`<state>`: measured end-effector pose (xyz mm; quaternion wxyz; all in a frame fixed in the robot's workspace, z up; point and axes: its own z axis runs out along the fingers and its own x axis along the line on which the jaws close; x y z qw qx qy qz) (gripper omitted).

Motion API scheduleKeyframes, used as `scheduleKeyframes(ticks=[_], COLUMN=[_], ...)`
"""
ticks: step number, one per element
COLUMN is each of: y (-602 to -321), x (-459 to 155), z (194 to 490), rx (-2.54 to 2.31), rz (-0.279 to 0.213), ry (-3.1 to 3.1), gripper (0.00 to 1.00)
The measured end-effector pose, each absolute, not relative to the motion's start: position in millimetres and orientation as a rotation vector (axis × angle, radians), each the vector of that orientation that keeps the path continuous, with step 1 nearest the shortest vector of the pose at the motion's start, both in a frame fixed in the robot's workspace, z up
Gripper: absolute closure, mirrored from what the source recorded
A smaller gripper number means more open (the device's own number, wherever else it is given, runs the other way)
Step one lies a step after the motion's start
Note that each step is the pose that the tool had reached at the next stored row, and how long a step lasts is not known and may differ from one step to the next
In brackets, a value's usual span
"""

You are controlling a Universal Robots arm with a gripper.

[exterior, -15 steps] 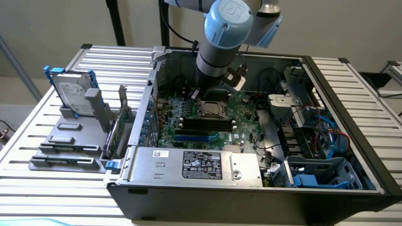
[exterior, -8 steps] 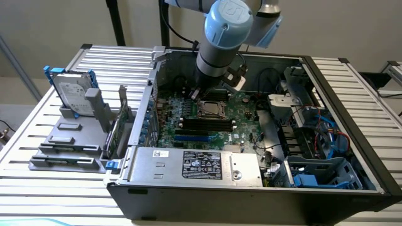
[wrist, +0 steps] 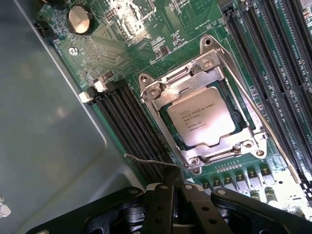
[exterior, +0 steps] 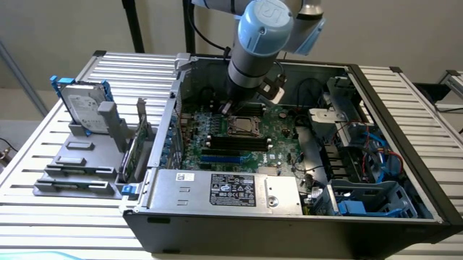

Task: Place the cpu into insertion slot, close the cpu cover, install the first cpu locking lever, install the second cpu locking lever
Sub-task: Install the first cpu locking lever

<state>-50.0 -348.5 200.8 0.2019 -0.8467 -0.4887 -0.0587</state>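
The cpu [wrist: 204, 116] lies flat in the insertion slot [wrist: 242, 122], just beyond the hand [wrist: 176, 191]. The cpu cover [wrist: 168, 95] is closed down around the chip's edges. The hand's fingers are pressed together and grip nothing. A thin locking lever [wrist: 146, 160] juts free between the fingertips and the socket's nearest corner; whether they touch is unclear. Black memory slots [wrist: 127, 117] crowd both flanks of the socket. The grey case wall [wrist: 48, 126] rises close beside the hand.
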Motion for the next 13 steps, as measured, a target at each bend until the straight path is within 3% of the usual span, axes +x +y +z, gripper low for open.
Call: scheduleKeyframes(ticks=[13], y=[-346.0], x=[-42.8], z=[199.4], rx=[-2.385], rz=[-0.147], ry=[-1.375], gripper=[0.89])
